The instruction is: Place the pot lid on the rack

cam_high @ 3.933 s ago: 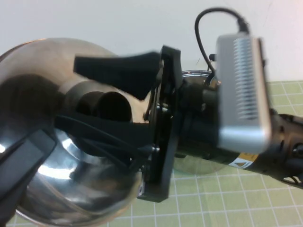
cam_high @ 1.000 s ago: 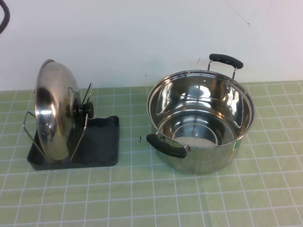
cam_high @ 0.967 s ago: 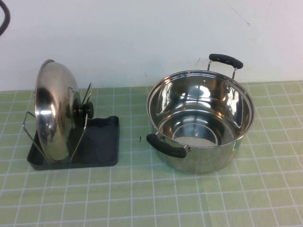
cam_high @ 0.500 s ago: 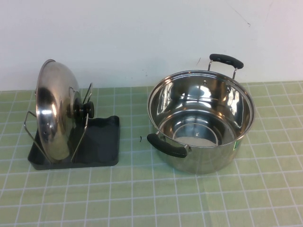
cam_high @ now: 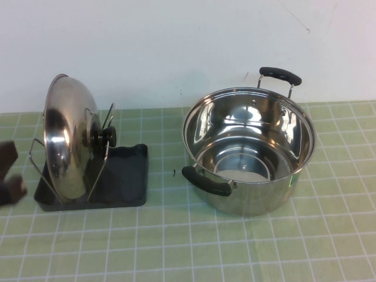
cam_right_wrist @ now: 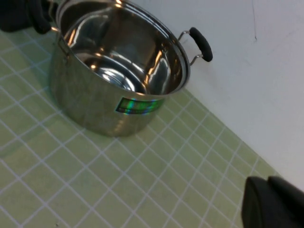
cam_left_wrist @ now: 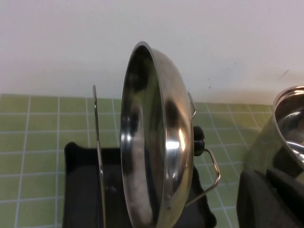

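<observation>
While the pot lid (cam_high: 67,138) stood on edge in the rack (cam_high: 120,182), my left claw (cam_high: 9,173) hung just beside the rack's outer end, touching nothing; its fingers were closed. My right claw (cam_right_wrist: 270,202) was beyond the pot (cam_high: 249,150), also closed.
</observation>
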